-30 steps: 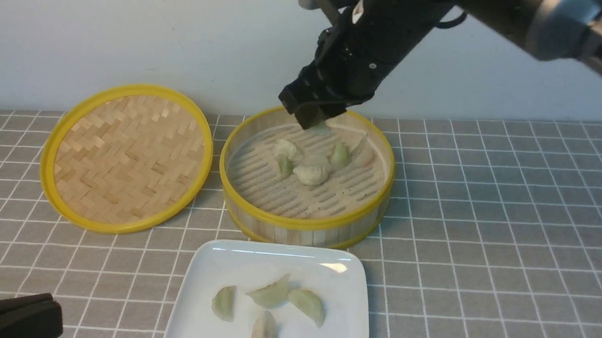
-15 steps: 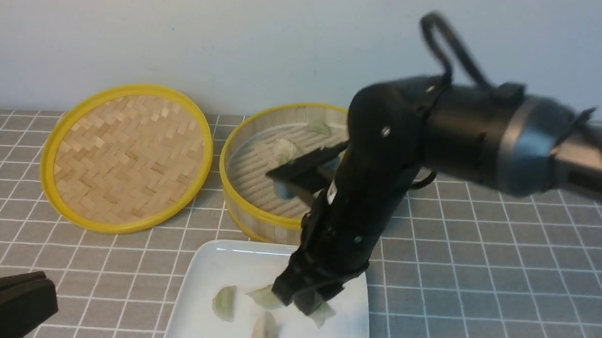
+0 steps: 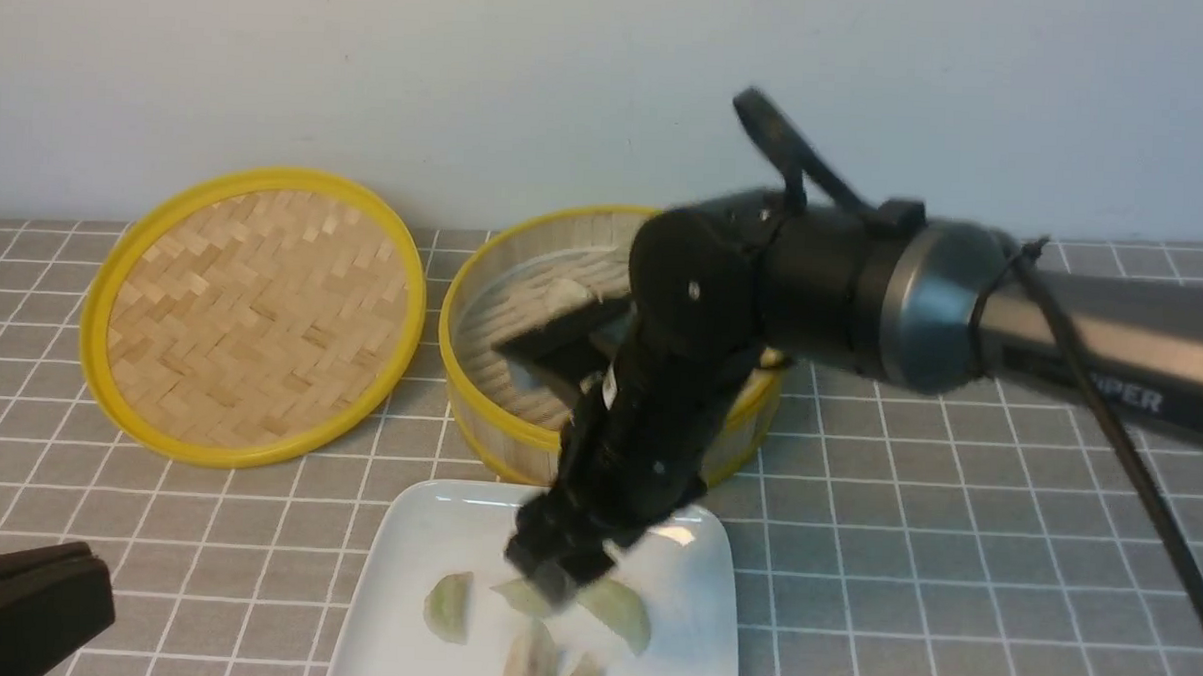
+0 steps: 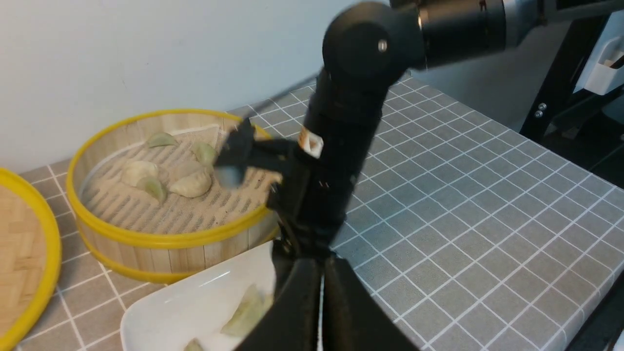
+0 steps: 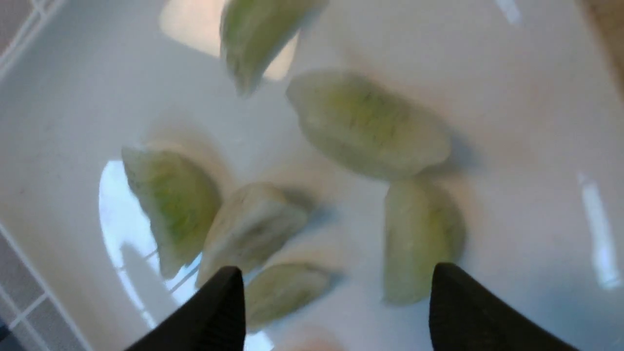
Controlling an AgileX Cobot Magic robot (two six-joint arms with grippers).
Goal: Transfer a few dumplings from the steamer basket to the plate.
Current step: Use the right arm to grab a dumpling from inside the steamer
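Observation:
My right gripper (image 3: 551,568) hangs open just above the white plate (image 3: 404,561), nothing between its fingers (image 5: 219,307). Several pale green dumplings (image 5: 368,122) lie loose on the plate (image 5: 526,146) under it; one dumpling (image 5: 285,292) rests beside a fingertip. In the front view, dumplings (image 3: 449,605) show either side of the gripper. The steamer basket (image 3: 460,373) stands behind the plate, largely hidden by the right arm. The left wrist view shows several dumplings (image 4: 191,183) on the floor of the basket (image 4: 146,239). My left gripper (image 4: 319,292) is shut and empty at the near left (image 3: 22,608).
The shallow woven bamboo lid (image 3: 252,316) with a yellow rim lies left of the basket on the grey checked tablecloth (image 3: 955,540). The right arm (image 3: 863,287) reaches across from the right over the basket. A pale wall stands behind the table.
The right arm swung from the far side of the basket down to the plate. Its jaws opened, and one more dumpling now lies on the plate. The left gripper stayed put.

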